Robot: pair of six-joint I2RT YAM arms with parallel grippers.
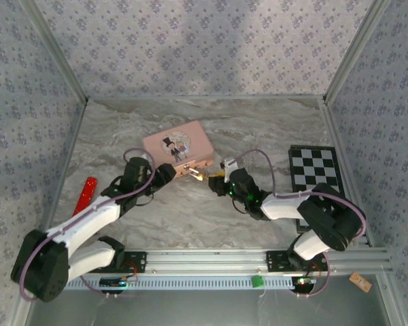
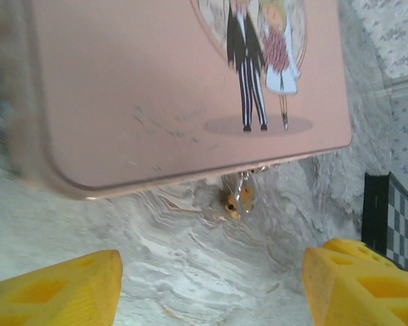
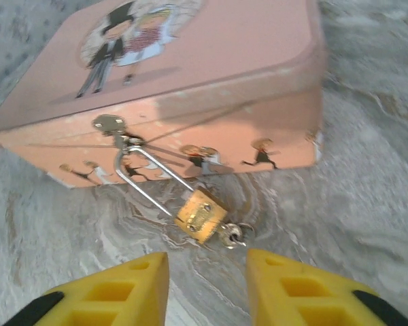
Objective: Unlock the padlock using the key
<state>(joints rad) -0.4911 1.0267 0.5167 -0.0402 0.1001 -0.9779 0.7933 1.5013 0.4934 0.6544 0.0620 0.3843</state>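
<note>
Right hand [image 3: 207,266]: fingers spread, nothing between them, aimed at the keyed end of the padlock [image 3: 200,216] — placed, I judge, to close on the key [image 3: 232,235].
Padlock: lies on the tabletop [image 3: 367,197] just in front of the tin [image 3: 211,61], shackle threaded through the tin's clasp [image 3: 109,125], so it cannot stray.
Key: head juts from the padlock's lower end; seemingly seated in the keyhole, needing only a turn.
Left hand [image 2: 214,272]: spread too, empty, facing the tin's near side — moving quickly, not steadying the tin.
</note>
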